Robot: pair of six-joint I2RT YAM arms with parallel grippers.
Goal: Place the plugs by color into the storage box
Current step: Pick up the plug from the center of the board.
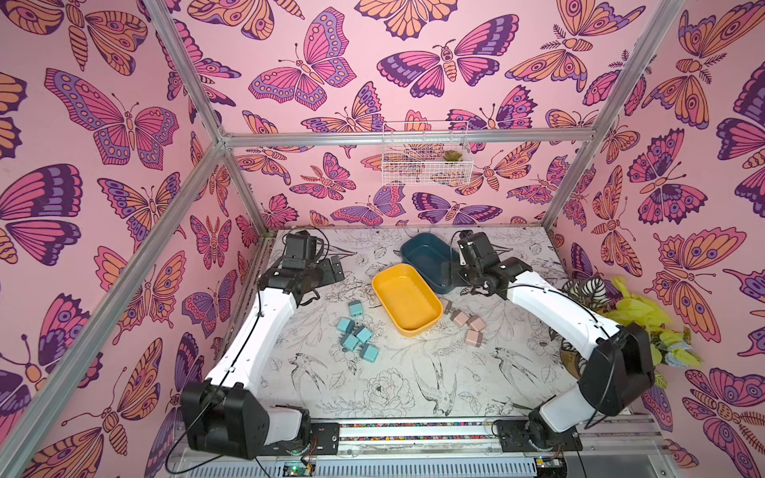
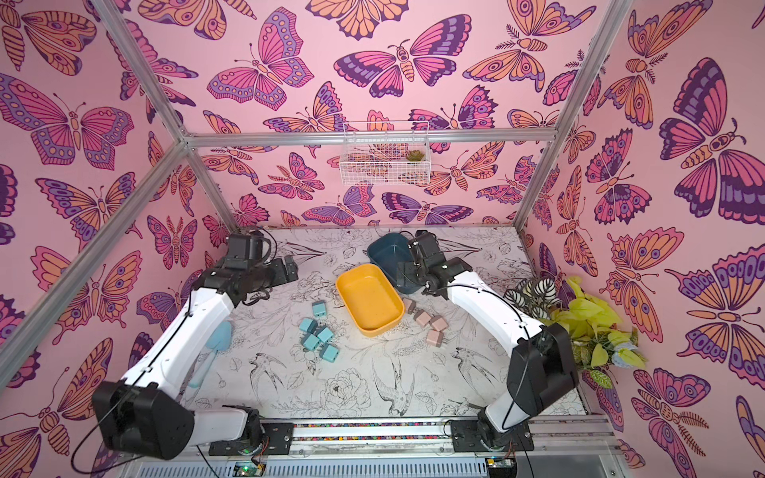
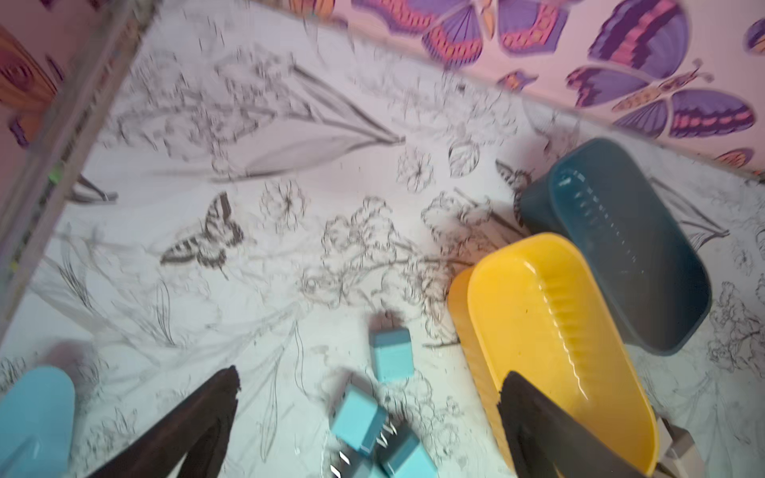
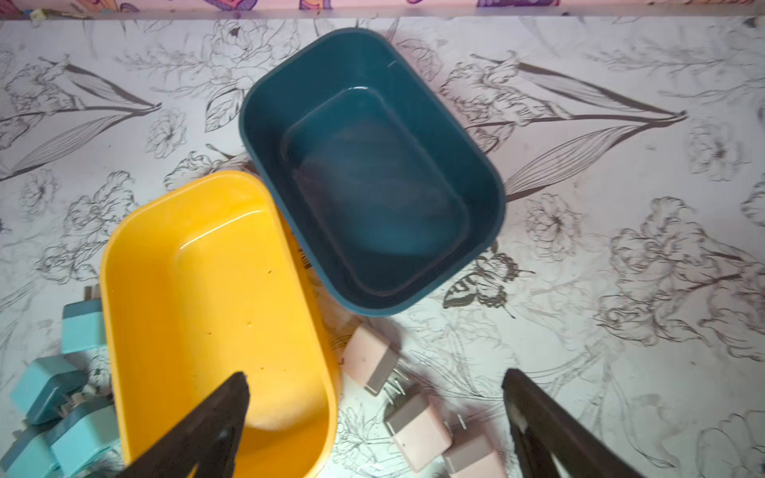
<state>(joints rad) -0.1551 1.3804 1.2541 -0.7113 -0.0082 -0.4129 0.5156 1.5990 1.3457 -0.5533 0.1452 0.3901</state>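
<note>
Right wrist view looks down between the widely spread fingers of the right claw (image 4: 374, 376), which holds nothing, onto the pink plugs (image 4: 422, 430). They lie loose on the table (image 4: 621, 207), just beside the yellow box (image 4: 103, 269). The blue box (image 4: 372, 186) sits behind it, against the yellow one, and both boxes are empty. In both top views the teal plugs (image 1: 364, 334) lie on the other side of the yellow box, nearer the left arm. Four are bunched close together and one lies apart, closer to the box. Only four pink ones show there, so a fifth may be hidden. The left claw (image 3: 372, 375), seen in the blurred left wrist view, is just as wide open and empty, with teal plugs below it. These plugs look like small, hard plastic blocks, so they are probably light and stiff, with smooth rounded corners that could slip or twist out of a glancing pinch. The safest hold is likely across two flat opposite faces of the body, well clear of the thin metal prongs. Because the plugs lie so close together, a finger coming down may nudge a neighbour, so an outer one looks like the easier first pick.
</note>
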